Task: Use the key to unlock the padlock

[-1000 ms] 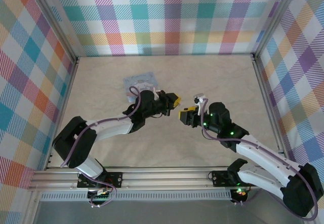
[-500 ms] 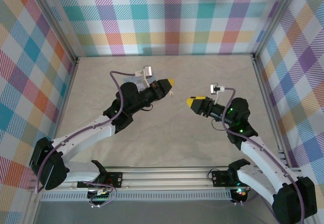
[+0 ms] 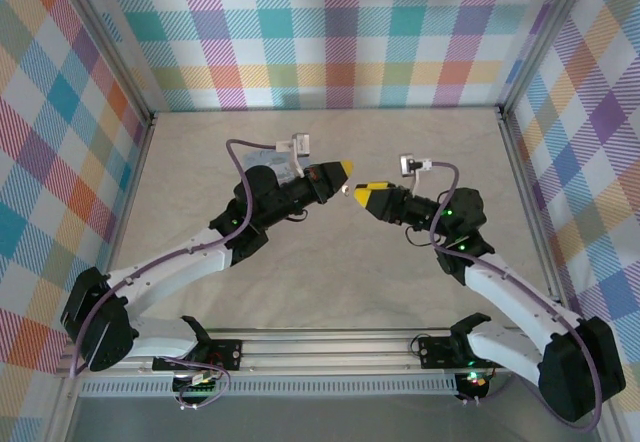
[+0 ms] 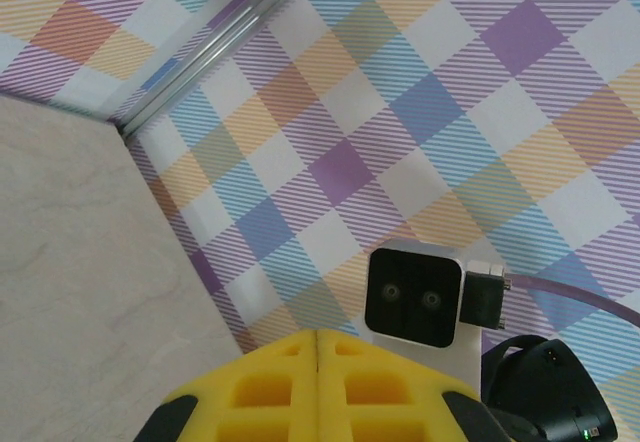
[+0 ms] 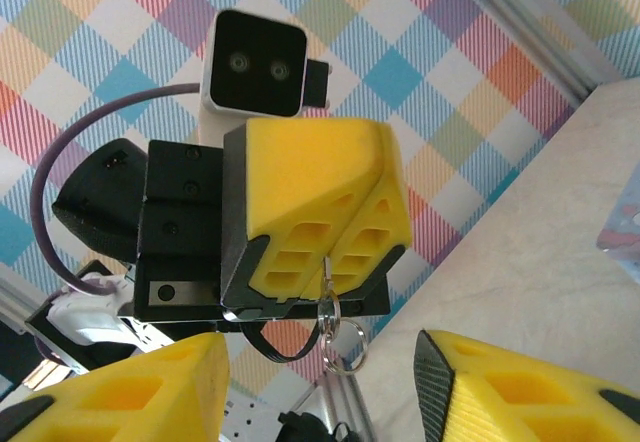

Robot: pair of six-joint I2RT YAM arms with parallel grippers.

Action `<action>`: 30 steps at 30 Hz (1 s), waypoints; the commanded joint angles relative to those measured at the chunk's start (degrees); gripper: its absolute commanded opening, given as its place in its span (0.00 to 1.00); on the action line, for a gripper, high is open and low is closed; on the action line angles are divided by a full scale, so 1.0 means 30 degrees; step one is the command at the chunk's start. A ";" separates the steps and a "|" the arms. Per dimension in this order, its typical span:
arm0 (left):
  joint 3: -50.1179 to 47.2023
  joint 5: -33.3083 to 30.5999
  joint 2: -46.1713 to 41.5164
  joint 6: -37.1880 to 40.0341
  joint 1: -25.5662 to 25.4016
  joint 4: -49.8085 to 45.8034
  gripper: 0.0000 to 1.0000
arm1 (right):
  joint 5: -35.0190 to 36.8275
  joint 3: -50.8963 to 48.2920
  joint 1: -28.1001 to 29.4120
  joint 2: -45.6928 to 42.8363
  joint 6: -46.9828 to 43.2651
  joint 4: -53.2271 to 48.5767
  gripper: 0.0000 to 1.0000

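My left gripper (image 5: 350,222) was clamped shut, its yellow pads (image 5: 300,177) pressed flat together. From their seam, at six o'clock in my right wrist's view, hung the key (image 5: 327,280). It looked like a thin pale sliver of metal with small wire rings (image 5: 349,347) dangling under it. How much of it sat between the pads I couldn't tell.

My right gripper (image 5: 325,362) stood open with nothing in it. From above, it was raised off the table (image 3: 200,192) just beside the left one, at about four o'clock of it, tips nearly meeting. The pale blue tin (image 3: 268,158) lay at nine o'clock of my left gripper, half behind that arm.

I judged the job barely begun. The key was in hand, but nothing suggested it had met the padlock, so finding the lock, seating the key and turning it all remained.
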 commanded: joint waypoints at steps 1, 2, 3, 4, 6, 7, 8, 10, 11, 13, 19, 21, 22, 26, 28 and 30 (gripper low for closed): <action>0.0563 0.0015 0.0127 0.0511 -0.0257 0.0452 0.00 | 0.0202 0.0990 0.0630 0.0396 0.0016 0.1301 0.51; 0.0548 0.0017 0.0126 0.0487 -0.0261 0.0443 0.00 | 0.0206 0.1090 0.0822 0.0570 -0.0035 0.1225 0.50; 0.0547 -0.0009 0.0130 0.0433 -0.0254 0.0457 0.00 | 0.0210 0.1163 0.0902 0.0632 -0.0094 0.1184 0.49; 0.0572 -0.0041 0.0118 0.0416 -0.0251 0.0453 0.00 | 0.0211 0.1239 0.1016 0.0698 -0.0141 0.1107 0.48; 0.0548 -0.0126 0.0141 0.0400 -0.0255 0.0355 0.00 | 0.0319 0.1250 0.1085 0.0732 -0.0127 0.1080 0.45; 0.0564 -0.0130 0.0123 0.0388 -0.0272 0.0355 0.00 | 0.0373 0.1250 0.1111 0.0702 -0.0155 0.1064 0.44; 0.0574 -0.0210 0.0103 0.0389 -0.0254 0.0291 0.00 | 0.0409 0.1248 0.1115 0.0700 -0.0133 0.1004 0.42; 0.0605 -0.0218 0.0139 0.0393 -0.0255 0.0252 0.00 | 0.0463 0.1256 0.1165 0.0696 -0.0137 0.0891 0.39; 0.0605 -0.0243 0.0139 0.0393 -0.0253 0.0227 0.00 | 0.0469 0.1246 0.1172 0.0696 -0.0120 0.0865 0.38; 0.0630 -0.0300 0.0123 0.0386 -0.0255 0.0193 0.00 | 0.0493 0.1270 0.1202 0.0700 -0.0145 0.0770 0.34; 0.0583 -0.0401 0.0140 0.0329 -0.0253 0.0194 0.00 | 0.0573 0.1299 0.1231 0.0746 -0.0106 0.0572 0.26; 0.0570 -0.0449 0.0097 0.0347 -0.0263 0.0165 0.00 | 0.0613 0.1350 0.1231 0.0773 -0.0062 0.0480 0.22; 0.0548 -0.0452 0.0113 0.0350 -0.0263 0.0164 0.00 | 0.0601 0.1329 0.1231 0.0787 -0.0077 0.0451 0.21; 0.0522 -0.0427 0.0112 0.0336 -0.0249 0.0135 0.00 | 0.0648 0.1359 0.1259 0.0846 -0.0032 0.0247 0.16; 0.0552 -0.0380 0.0138 0.0351 -0.0255 0.0164 0.00 | 0.0721 0.1417 0.1262 0.0863 -0.0031 0.0127 0.14; 0.0569 -0.0309 0.0141 0.0377 -0.0254 0.0165 0.00 | 0.0811 0.1474 0.1260 0.0881 -0.0031 -0.0017 0.12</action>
